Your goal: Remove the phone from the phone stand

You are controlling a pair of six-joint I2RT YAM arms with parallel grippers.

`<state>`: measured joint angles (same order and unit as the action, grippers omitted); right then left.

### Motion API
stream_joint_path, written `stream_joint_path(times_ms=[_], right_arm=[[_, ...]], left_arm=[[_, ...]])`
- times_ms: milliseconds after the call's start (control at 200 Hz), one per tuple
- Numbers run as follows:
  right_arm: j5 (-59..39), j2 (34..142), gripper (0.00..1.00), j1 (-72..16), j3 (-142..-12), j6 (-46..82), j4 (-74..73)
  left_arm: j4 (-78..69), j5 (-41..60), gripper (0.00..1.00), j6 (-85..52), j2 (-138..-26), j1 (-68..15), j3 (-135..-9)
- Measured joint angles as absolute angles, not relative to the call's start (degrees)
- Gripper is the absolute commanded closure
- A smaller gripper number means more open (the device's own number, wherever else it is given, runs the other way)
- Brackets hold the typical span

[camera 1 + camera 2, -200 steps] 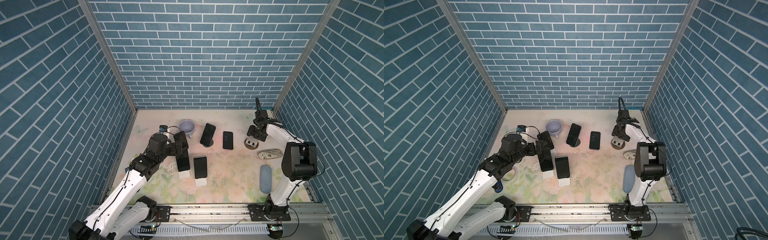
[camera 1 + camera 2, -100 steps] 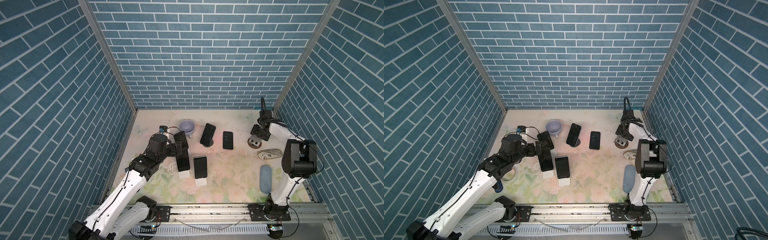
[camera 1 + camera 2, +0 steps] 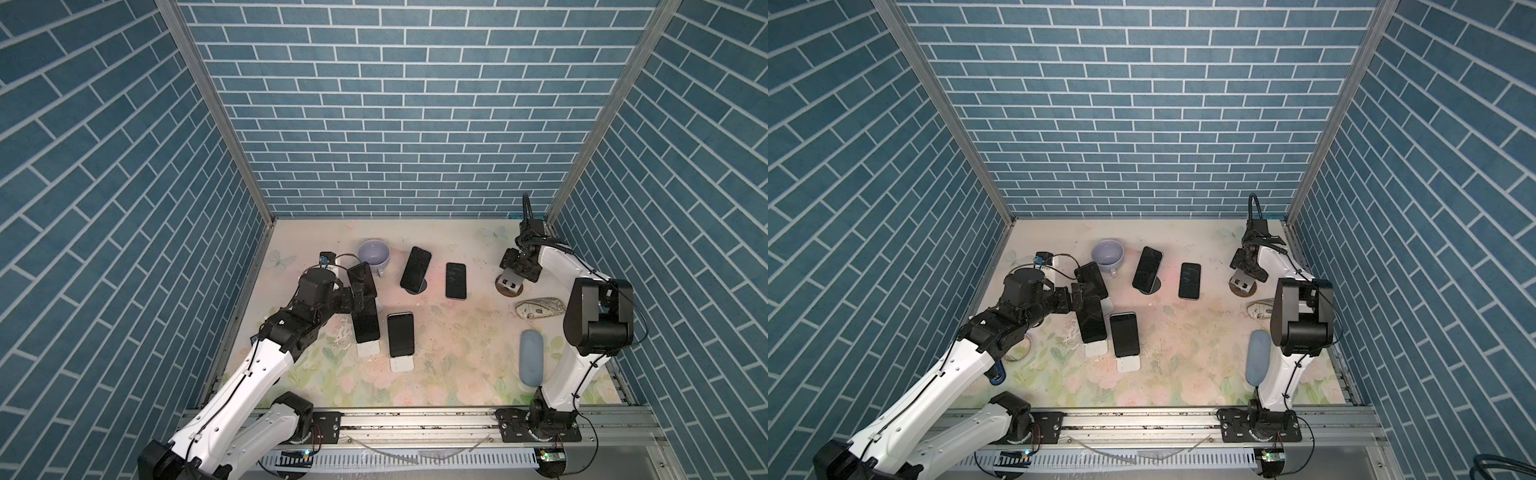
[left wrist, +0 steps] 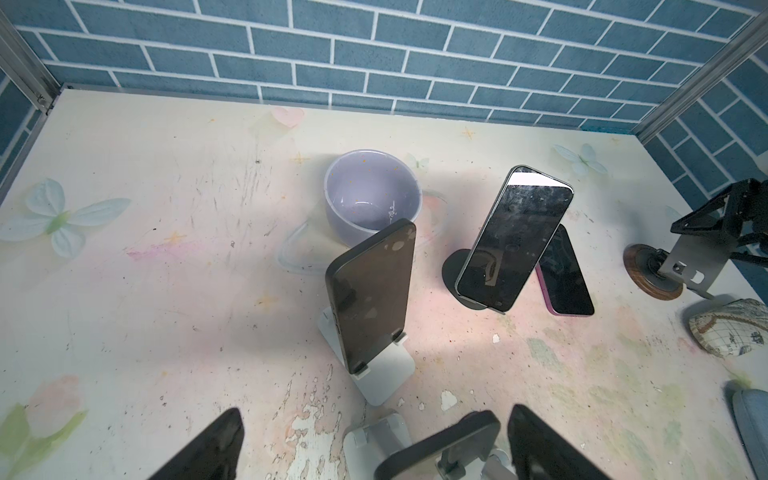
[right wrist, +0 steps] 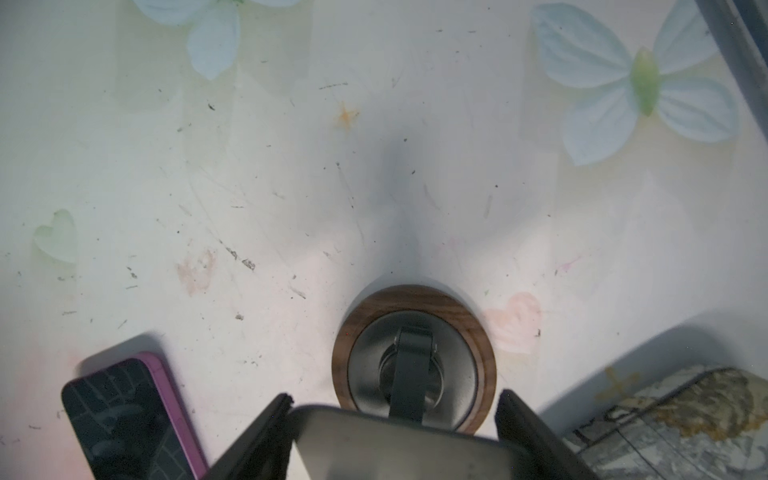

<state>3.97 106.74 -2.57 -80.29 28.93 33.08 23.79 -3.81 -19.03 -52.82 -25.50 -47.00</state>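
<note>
You had a pale purple mug (image 3: 374,254) standing upright toward the back of the flowered table (image 3: 457,365), with its handle turned to the front. By the right edge a map-printed pouch (image 3: 539,308) lay flat. Nearer the front, apart from it, lay a long grey-blue case (image 3: 531,363), and blue brick walls (image 3: 399,124) closed in three sides.

My left gripper (image 3: 362,297) hovers at the top of the phone (image 3: 366,328), which leans on its white stand (image 3: 368,349).
</note>
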Motion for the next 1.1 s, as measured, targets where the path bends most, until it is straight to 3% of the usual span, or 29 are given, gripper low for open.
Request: stream_joint_path(times_ms=[305,730,1100], right_arm=[[3.3,106.6,0.06,-2.6,-80.3,29.7,32.9],[4.5,100.6,0.02,-3.1,-79.8,29.5,33.1],[10.6,93.6,0.02,-13.8,-76.6,25.2,34.0]], left_arm=[[24.5,-3.9,0.00,-18.8,-52.6,-25.5,-47.0],[26.7,-7.6,0.00,-19.3,-51.5,-25.5,-47.4],[28.9,-8.9,0.00,-20.4,-50.9,-25.5,-48.6]])
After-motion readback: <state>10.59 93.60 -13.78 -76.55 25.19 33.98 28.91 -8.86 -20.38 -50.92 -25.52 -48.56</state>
